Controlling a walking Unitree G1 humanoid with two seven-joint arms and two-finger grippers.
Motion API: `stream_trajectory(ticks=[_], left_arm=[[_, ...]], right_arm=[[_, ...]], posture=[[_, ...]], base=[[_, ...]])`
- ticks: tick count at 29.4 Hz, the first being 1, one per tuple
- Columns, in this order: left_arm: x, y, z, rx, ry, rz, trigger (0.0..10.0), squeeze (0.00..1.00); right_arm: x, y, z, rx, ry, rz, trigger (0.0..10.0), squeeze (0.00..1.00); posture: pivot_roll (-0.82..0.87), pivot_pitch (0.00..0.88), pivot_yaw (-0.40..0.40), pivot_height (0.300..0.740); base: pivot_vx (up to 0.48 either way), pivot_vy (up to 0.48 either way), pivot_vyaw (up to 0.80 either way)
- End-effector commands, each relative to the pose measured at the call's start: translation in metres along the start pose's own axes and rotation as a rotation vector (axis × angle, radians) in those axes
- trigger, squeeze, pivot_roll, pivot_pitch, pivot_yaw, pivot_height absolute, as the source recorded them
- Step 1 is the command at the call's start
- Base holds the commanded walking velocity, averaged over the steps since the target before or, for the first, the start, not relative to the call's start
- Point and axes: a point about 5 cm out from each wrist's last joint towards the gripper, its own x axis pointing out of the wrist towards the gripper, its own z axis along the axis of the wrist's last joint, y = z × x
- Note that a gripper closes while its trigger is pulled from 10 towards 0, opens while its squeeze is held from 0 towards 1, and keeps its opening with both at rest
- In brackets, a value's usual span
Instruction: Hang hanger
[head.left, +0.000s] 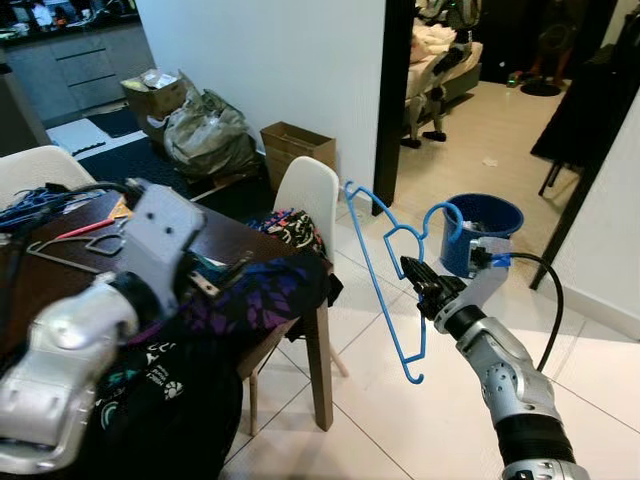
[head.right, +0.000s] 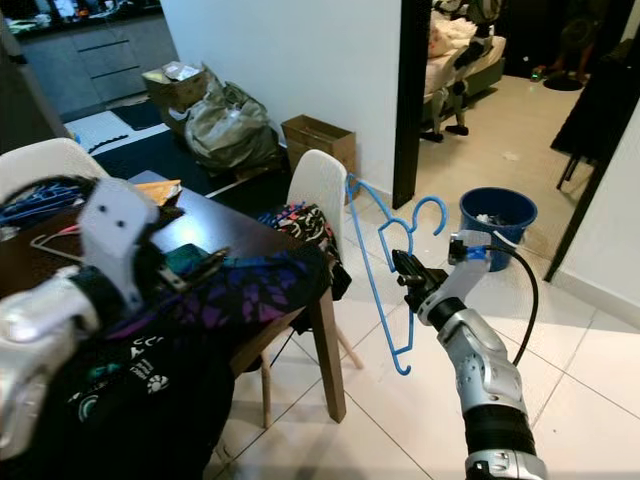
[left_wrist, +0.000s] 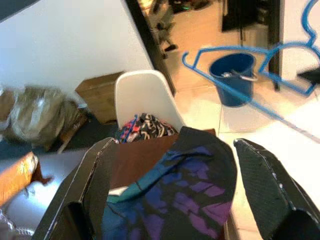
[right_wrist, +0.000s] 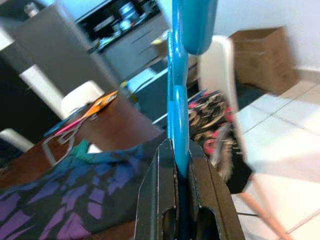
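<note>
Pinching a blue hanger (head.left: 385, 262), the right tool (head.left: 420, 283) hovers above white floor tiles (head.left: 420, 400); left tool (left_wrist: 180, 195) spread.

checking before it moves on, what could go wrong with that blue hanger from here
The right end effector pinches the blue hanger by one thin bar, so it could twist or slip out. Its long arm reaches toward the white chair and could snag there. The left end effector hovers open over the dark garment, which drapes off the table edge and could slide.

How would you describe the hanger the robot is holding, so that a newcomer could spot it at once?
Start at the dark wooden table with the white chair beside it. Just past the chair, over the tiled floor, the right gripper pinches the blue hanger. Unlike the hangers heaped on the table, it hangs in mid-air.
</note>
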Motion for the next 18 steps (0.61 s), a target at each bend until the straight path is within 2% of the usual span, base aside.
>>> stream_trajectory(ticks=[1,5,8,13,14,15,18], left_arm=[[0.002,-0.009,0.001,-0.004,0.007,-0.016,10.0,0.0],[0.005,-0.012,-0.001,-0.01,0.007,-0.007,10.0,0.0],[0.003,0.015,0.003,0.07,-0.001,0.222,10.0,0.0],[-0.003,0.027,0.006,0.084,0.001,0.317,10.0,0.0],[-0.012,0.035,0.01,0.147,0.023,0.402,10.0,0.0],[-0.015,0.036,0.011,0.172,0.034,0.426,10.0,0.0],[-0.015,0.036,0.011,0.172,0.034,0.426,10.0,0.0]], right_arm=[[0.002,0.005,-0.003,0.002,0.005,0.024,10.0,0.0],[0.002,0.005,-0.003,-0.006,0.009,0.03,10.0,0.0],[0.002,0.008,-0.004,-0.025,0.016,0.054,10.0,0.0],[0.002,0.009,-0.004,-0.028,0.017,0.059,10.0,0.0],[0.001,0.008,-0.004,-0.033,0.019,0.065,10.0,0.0],[0.001,0.008,-0.004,-0.034,0.02,0.067,10.0,0.0],[0.001,0.008,-0.004,-0.034,0.02,0.067,10.0,0.0]], posture=[[0.03,0.0,0.038,0.731],[0.03,0.0,0.038,0.731],[0.03,0.0,0.035,0.731],[0.03,0.0,0.033,0.731],[0.04,0.0,0.028,0.731],[0.04,0.0,0.028,0.731],[0.04,0.0,0.028,0.731]], base=[[0.0,-0.45,0.77],[0.0,-0.448,0.77],[0.0,0.0,0.77],[0.0,0.0,0.77],[0.0,0.0,0.77],[0.0,0.0,0.77],[0.0,0.0,0.77]])
